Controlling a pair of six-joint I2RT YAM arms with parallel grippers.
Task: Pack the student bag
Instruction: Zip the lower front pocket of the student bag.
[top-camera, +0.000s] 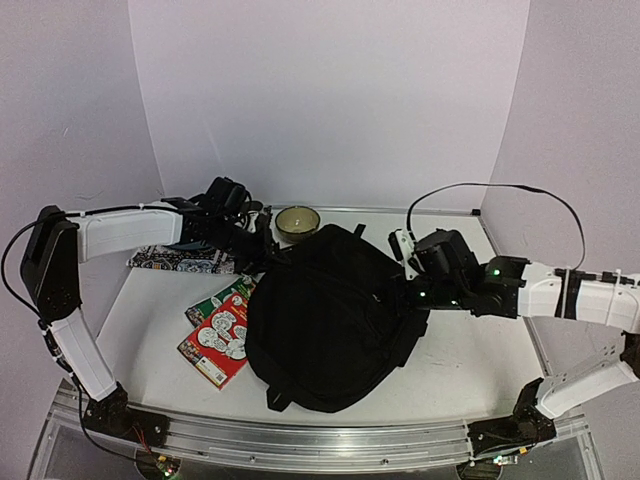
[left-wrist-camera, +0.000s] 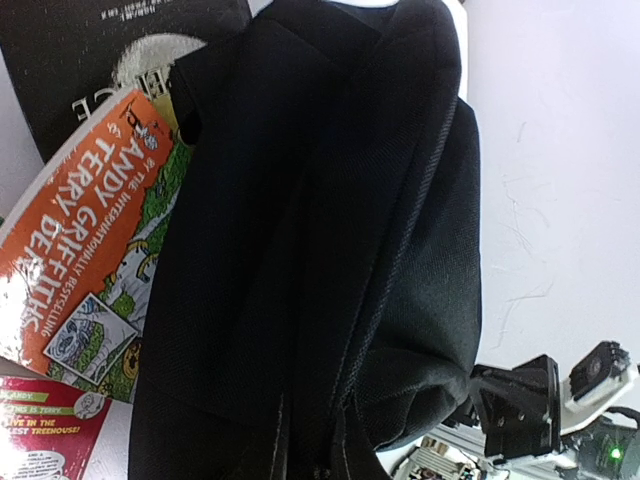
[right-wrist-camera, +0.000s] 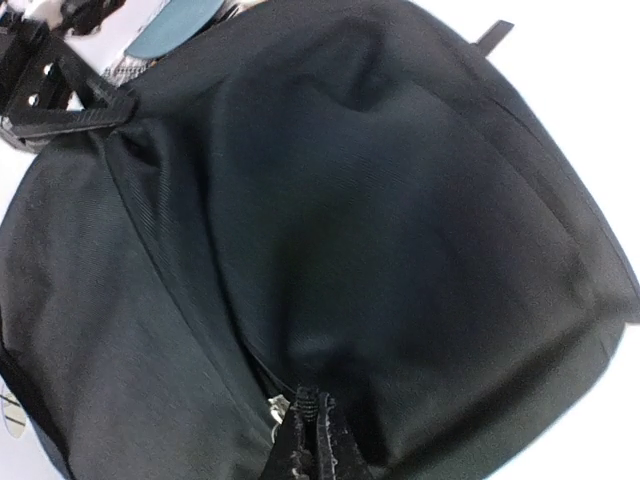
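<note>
The student bag (top-camera: 325, 320) lay in the middle of the counter (top-camera: 480, 360). Its long axis ran from the far side toward the arm bases, the near end tipped slightly left. It sat between both arms. The left pincer (top-camera: 248, 243) was at the bag's far left corner, and we could not tell whether it stood apart or together. The right pincer (right-wrist-camera: 308, 440) was pressed together at the zip seam (right-wrist-camera: 262, 370) on the bag's right flank, so we judged the right arm better placed to work the zip. Half under the bag, an orange book (left-wrist-camera: 100, 240) read "ANDY GRIFFITHS" and "TERRY DE", the latter cut off. A red book (left-wrist-camera: 45, 440) read "TREEHOUSE!".
</note>
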